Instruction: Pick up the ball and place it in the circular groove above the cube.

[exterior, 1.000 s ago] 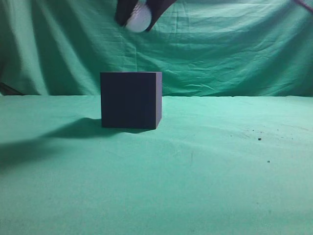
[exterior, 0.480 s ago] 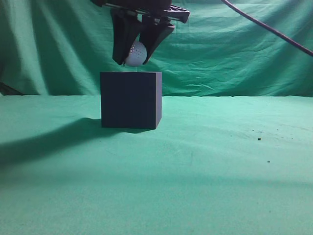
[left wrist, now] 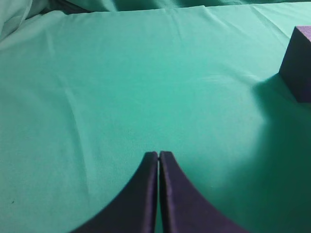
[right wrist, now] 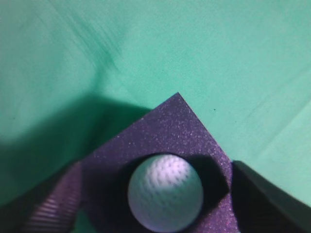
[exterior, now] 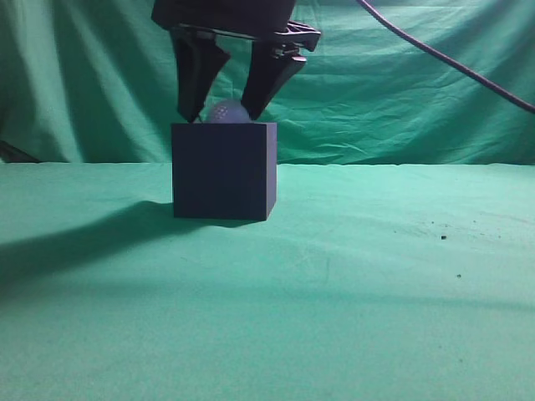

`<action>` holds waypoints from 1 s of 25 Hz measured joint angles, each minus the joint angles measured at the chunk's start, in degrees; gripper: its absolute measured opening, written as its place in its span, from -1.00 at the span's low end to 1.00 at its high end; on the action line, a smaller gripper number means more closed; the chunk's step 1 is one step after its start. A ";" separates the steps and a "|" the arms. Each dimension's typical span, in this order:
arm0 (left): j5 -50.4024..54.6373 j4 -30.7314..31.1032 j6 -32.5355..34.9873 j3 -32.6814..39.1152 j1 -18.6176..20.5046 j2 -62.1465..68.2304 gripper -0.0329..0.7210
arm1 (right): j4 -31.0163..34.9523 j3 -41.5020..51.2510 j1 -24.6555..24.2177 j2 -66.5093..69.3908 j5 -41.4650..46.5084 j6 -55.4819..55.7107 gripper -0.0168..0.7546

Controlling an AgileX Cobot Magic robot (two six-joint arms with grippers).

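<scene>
The dark cube [exterior: 224, 171] stands on the green cloth left of centre. The white dimpled ball [exterior: 226, 112] sits on the cube's top; in the right wrist view the ball [right wrist: 165, 192] rests in the round groove of the cube [right wrist: 175, 131]. My right gripper [exterior: 222, 113] is directly over the cube, open, with its fingers spread on either side of the ball and clear of it; it also shows in the right wrist view [right wrist: 160, 194]. My left gripper [left wrist: 159, 154] is shut and empty over bare cloth, with the cube [left wrist: 299, 63] at that view's right edge.
Green cloth covers the table and hangs as a backdrop. A black cable [exterior: 451, 58] runs from the right arm to the upper right. A few dark specks [exterior: 443, 237] lie on the cloth at the right.
The right gripper came down with the ball onto the cube's top, then opened. The ball now rests on the cube, free of the fingers.
</scene>
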 joint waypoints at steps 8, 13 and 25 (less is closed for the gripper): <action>0.00 0.00 0.00 0.00 0.00 0.00 -0.91 | 0.00 -10.06 0.00 0.14 10.44 0.47 0.39; 0.00 0.00 0.00 0.00 0.00 0.00 -0.91 | -0.96 -19.72 0.00 -1.66 22.25 4.46 -0.38; 0.00 0.00 0.00 0.00 0.00 0.00 -0.91 | -3.72 -15.68 0.00 -18.46 31.21 13.59 -0.96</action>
